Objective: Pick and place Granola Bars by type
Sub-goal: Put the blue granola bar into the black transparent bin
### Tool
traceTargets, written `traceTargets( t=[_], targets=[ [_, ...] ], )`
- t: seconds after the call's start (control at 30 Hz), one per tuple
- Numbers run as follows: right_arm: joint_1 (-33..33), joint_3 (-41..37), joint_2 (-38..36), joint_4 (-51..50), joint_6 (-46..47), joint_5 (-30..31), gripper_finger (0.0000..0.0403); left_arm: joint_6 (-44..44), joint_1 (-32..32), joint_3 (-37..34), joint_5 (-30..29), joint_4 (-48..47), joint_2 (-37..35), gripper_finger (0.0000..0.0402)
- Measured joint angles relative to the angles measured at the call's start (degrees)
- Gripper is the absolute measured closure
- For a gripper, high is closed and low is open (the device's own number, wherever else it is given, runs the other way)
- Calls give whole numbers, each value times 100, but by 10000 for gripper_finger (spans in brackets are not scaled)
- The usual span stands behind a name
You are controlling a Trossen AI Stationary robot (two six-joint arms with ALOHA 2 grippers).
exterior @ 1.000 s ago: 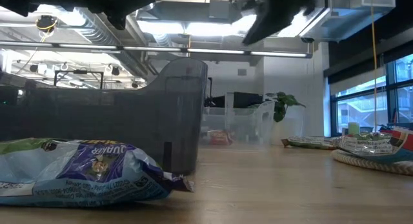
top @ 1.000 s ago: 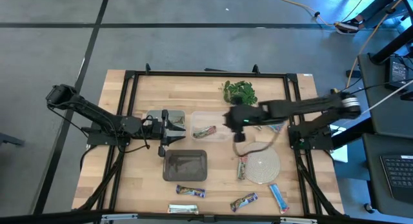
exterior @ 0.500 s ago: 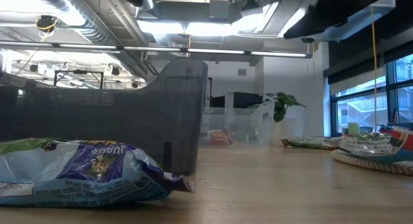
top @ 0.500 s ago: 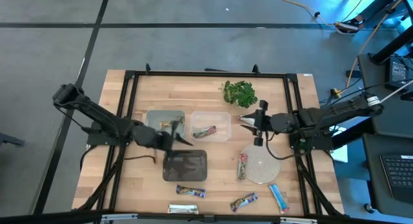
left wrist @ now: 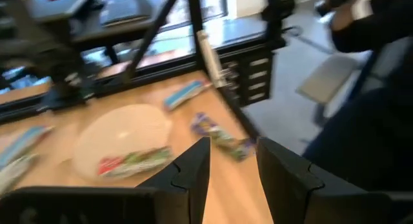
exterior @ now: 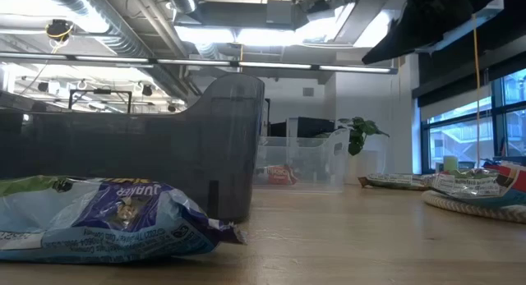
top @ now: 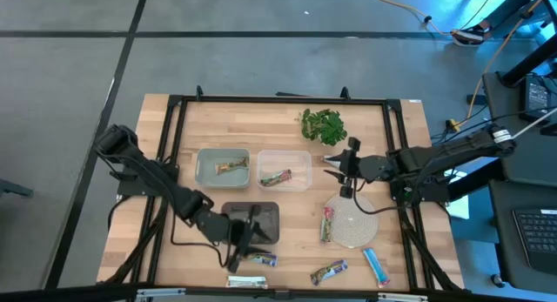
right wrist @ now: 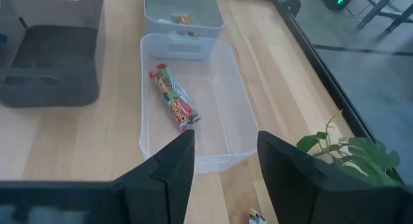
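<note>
High view, left to right: left gripper [top: 250, 241] high over a blue bar [top: 258, 259] near the counter's [top: 174, 258] front edge, jaws parted, empty. Sorted already: one bar in the green bin [top: 223, 166], one in the clear bin [top: 283, 170]. Dark tray [top: 250, 222] empty. Several bars loose. Right gripper [top: 333, 165] beside the clear bin, jaws apart, empty.
</note>
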Motion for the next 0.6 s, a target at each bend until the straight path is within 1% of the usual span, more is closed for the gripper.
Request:
traceTargets(
  t=[0.03,0.1,0.2,0.27,0.33,0.5,0.6],
  targets=[
    [0,0,35,2,22,-1,231,2,-30,0,97,121,50,281],
    [0,0,104,38,102,-1,231,-10,-84,0,106,253,138,281],
    [0,0,192,60,111,-1,231,-23,-165,0,-85,466,262,272],
    [0,0,228,79,111,-1,231,140,-195,0,-199,710,323,258],
    [0,0,277,197,105,-1,231,331,-237,2,-391,821,362,237],
    [-2,-2,348,281,116,-1,231,482,-330,2,-999,823,381,164],
    [-4,-2,378,293,126,-1,231,591,-367,2,-1147,804,381,128]
  ],
)
